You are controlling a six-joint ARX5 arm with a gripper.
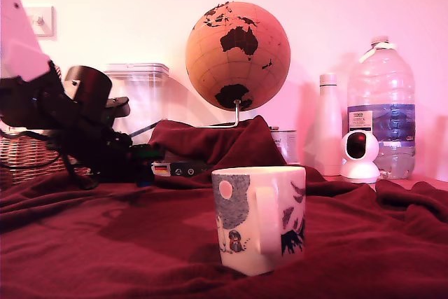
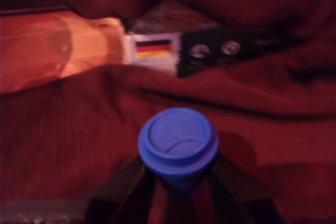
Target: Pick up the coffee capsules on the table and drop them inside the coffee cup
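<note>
Capsule: I see the blue capsule (image 2: pixel 178 144) clearly only in the wrist view, a small round plastic cup with a wider ridged rim, pinched between the two dark fingers (image 2: pixel 128 184) above the red cloth (image 2: pixel 68 129).
Gripper: my gripper (image 2: pixel 177 182) has its jaws closed on the capsule's narrow body; in the exterior view the arm (image 1: pixel 77 120) sits well to the mug's left, and the capsule is barely visible there.
Mug: the white ceramic mug (image 1: pixel 259 218) stands upright on the cloth, handle facing the camera; I cannot tell what is inside.
Behind the mug: a cork-coloured globe (image 1: pixel 238 55), a clear lidded plastic box (image 1: pixel 143 99), a white bottle (image 1: pixel 329 124), a large water jug (image 1: pixel 381 106), a small white camera (image 1: pixel 359 153).
Wrist view: bare wooden tabletop (image 2: pixel 47 51); both views: a dark box with a striped flag label (image 2: pixel 153 48).
</note>
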